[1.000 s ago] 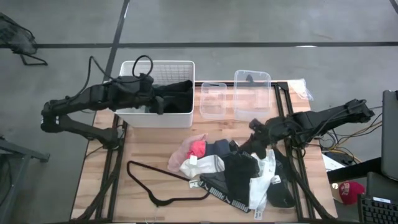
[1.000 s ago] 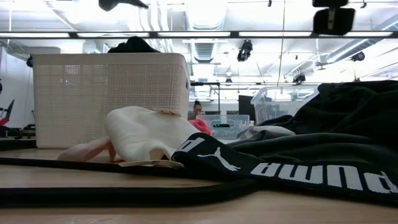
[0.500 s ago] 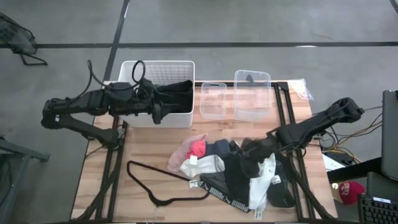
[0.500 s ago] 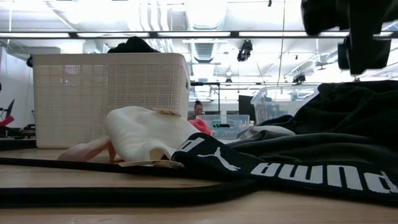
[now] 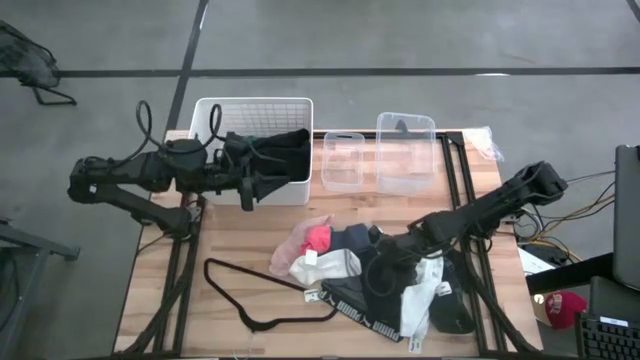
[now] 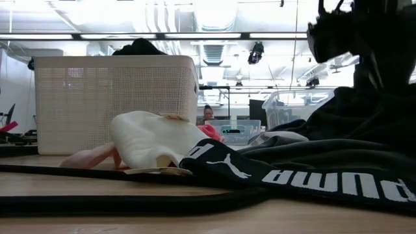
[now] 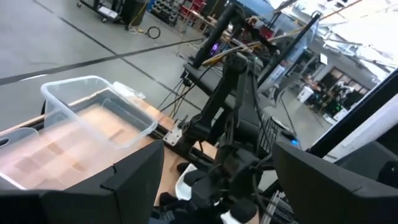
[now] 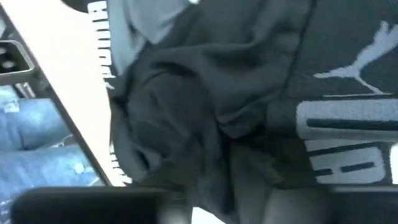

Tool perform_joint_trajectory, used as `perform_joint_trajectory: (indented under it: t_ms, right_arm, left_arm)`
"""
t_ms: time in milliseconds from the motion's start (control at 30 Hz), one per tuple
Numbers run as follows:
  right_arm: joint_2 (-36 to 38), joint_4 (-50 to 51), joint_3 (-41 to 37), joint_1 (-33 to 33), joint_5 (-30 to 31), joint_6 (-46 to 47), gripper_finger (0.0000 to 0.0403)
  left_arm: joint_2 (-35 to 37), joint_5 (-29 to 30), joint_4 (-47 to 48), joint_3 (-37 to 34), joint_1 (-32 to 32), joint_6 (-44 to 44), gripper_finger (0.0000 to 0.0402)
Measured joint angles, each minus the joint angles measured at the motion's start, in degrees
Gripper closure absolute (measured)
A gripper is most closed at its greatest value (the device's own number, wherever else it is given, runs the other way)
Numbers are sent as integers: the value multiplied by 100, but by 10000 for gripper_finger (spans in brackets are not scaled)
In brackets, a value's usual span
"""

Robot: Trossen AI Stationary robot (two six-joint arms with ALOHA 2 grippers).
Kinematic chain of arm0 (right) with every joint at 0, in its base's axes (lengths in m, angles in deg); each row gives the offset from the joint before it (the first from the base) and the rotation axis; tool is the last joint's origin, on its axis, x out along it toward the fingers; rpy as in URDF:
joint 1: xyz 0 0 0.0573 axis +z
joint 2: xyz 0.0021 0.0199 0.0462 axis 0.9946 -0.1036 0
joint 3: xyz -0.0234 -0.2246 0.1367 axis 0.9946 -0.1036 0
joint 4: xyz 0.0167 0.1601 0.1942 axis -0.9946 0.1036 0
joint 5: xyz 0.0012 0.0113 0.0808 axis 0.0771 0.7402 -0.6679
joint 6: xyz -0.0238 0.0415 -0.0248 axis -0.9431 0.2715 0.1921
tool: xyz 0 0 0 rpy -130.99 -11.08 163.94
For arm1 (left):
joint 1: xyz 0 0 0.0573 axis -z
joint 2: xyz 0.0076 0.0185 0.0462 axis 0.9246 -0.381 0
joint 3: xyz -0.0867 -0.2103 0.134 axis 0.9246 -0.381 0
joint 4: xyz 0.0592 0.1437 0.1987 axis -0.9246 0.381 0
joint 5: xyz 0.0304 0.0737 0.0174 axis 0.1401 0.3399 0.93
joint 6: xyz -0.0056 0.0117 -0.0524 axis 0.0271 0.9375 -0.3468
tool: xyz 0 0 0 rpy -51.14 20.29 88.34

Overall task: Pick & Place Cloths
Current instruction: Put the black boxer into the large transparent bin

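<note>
the cloths (image 5: 372,285) lie heaped on the table (image 5: 240,240), with a black one (image 5: 283,150) in the white basket (image 5: 255,110). the right end effector (image 5: 383,272) presses down into the heap's black garment; whether it grips, i cannot tell. the left end effector (image 5: 252,188) hangs at the basket's front wall, fingers parted, empty.

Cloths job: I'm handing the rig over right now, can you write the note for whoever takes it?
Left claw: open, empty, at the front edge of the white basket.
Right claw: down on the black garment in the pile; grip state not visible.
Done: at least one black cloth is in the basket.
Left: the pile on the table, with the pink cloth, white cloth, black lettered waistband and other black pieces.
The black hanger lies beside the pile; it is not a cloth.
</note>
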Motion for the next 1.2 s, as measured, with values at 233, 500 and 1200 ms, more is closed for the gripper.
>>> perform_joint_trajectory:
  t_ms: [233,500,1200]
  right_arm:
    - [244,179,485,-15,-14,-10,393]
    - [547,1774,2037,-124,961,-341,394]
    - [634,4681,6448,-1757,3671,-1964,394]
  left_arm:
    - [-123,2,-114,-159,73,-6,99]
    - [-200,2,-136,-186,106,3,99]
    - [-213,3,-210,-249,146,-38,99]
